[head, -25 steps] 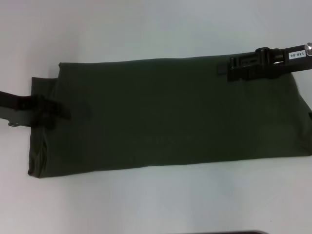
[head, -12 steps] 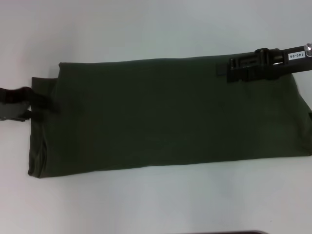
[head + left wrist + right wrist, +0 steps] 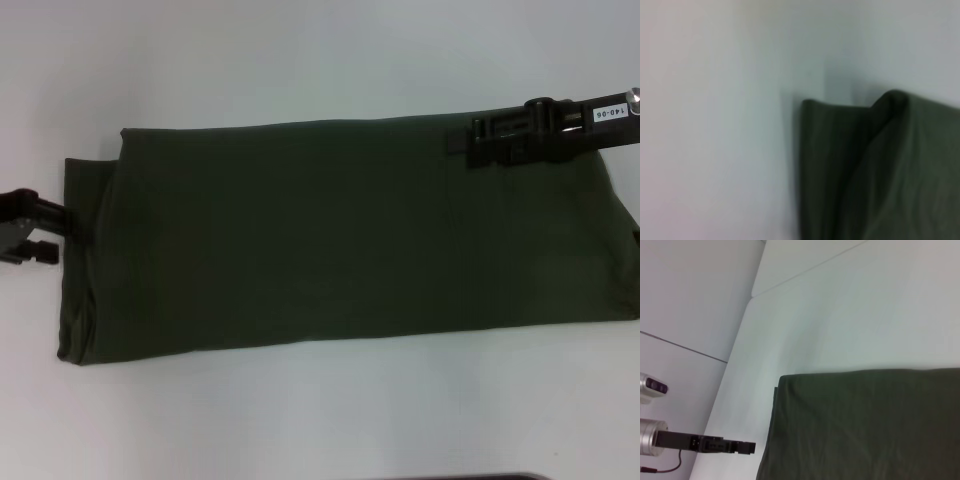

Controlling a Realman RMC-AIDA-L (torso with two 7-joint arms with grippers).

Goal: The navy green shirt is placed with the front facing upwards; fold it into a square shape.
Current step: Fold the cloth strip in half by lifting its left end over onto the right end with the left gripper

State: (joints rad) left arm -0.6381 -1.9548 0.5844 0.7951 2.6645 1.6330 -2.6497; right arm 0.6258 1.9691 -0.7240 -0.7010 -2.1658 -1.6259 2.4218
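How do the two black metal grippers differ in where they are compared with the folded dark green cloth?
The left gripper sits at the left end of the dark olive-green cotton shirt, one finger over the cloth's edge and the other over the white table, while the right gripper reaches in over the shirt's far right part. The right gripper carries a white numbered label on its arm; the left gripper shows none. Both are black, and neither visibly holds any cloth.
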